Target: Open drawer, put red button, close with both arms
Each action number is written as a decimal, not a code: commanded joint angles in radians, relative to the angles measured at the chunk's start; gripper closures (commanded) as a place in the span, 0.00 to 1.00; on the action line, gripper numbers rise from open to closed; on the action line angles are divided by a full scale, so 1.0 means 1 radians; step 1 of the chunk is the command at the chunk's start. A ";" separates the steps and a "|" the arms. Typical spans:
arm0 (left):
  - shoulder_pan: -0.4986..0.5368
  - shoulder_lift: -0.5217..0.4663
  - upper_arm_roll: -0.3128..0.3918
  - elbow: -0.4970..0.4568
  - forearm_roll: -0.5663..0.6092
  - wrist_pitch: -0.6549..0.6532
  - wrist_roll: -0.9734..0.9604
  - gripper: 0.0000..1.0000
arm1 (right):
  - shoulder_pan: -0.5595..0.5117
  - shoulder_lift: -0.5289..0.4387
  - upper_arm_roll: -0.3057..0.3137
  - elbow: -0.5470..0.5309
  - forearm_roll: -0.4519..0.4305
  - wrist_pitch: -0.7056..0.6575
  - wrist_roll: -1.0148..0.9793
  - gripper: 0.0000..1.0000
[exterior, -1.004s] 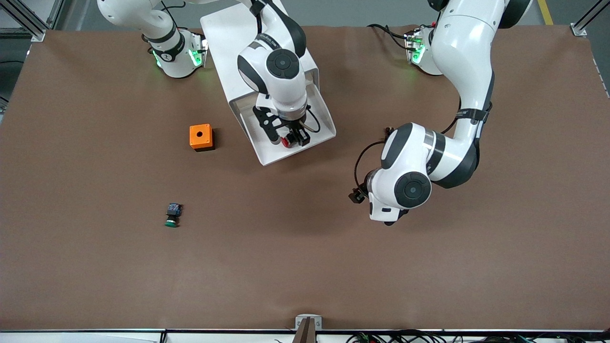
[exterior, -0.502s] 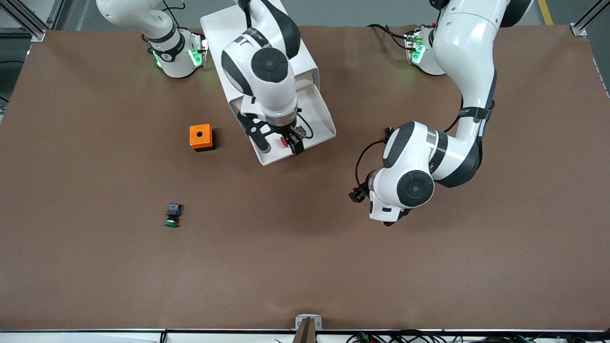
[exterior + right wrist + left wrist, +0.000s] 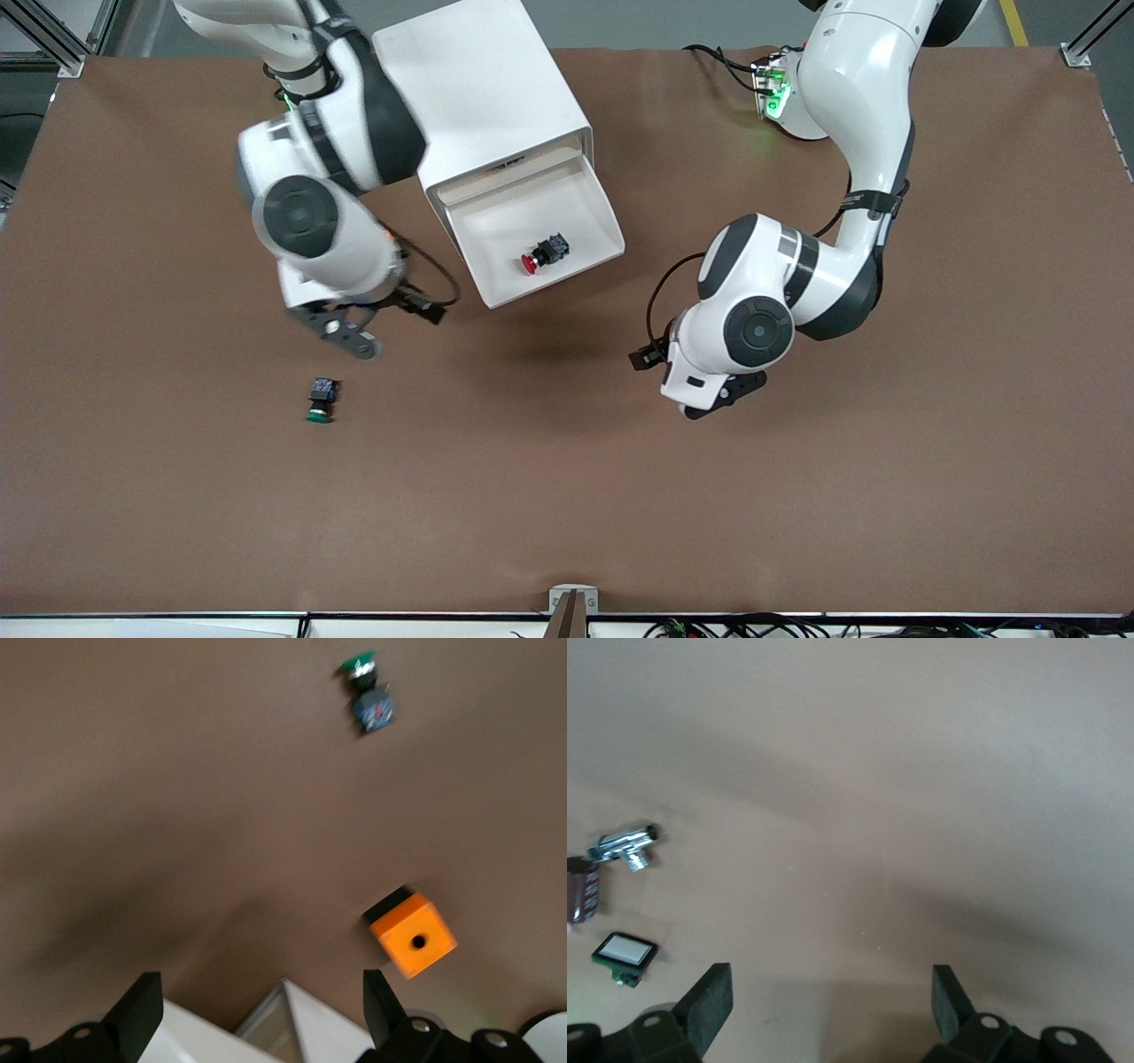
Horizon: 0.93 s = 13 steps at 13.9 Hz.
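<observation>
The drawer [image 3: 514,208] of the white cabinet [image 3: 478,89] stands pulled open. The red button [image 3: 541,253] lies on its side on the drawer floor, free of any gripper. My right arm's hand [image 3: 332,288] hangs over the table beside the cabinet, toward the right arm's end. The right gripper [image 3: 261,992] is open and empty, with a white corner of the drawer [image 3: 292,1019] between its fingers. My left gripper [image 3: 722,400] is open and empty over bare table nearer the front camera than the drawer; it also shows in the left wrist view [image 3: 833,988].
An orange box with a hole [image 3: 412,937] sits by the right hand, mostly hidden under it in the front view. A green-capped button [image 3: 320,400] lies nearer the front camera. A small chrome part [image 3: 625,846] shows in the left wrist view.
My right gripper has let go of the red button in the drawer and swung away toward the right arm's end. The left arm shifted slightly toward the drawer.
</observation>
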 commanded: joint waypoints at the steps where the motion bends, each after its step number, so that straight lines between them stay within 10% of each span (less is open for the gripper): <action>1: -0.081 -0.014 -0.003 -0.023 0.069 0.034 0.048 0.01 | -0.167 -0.065 0.023 -0.007 -0.010 -0.052 -0.308 0.00; 13: -0.251 0.007 -0.047 -0.130 0.052 0.212 -0.005 0.01 | -0.425 -0.112 0.027 0.096 -0.165 -0.178 -0.854 0.00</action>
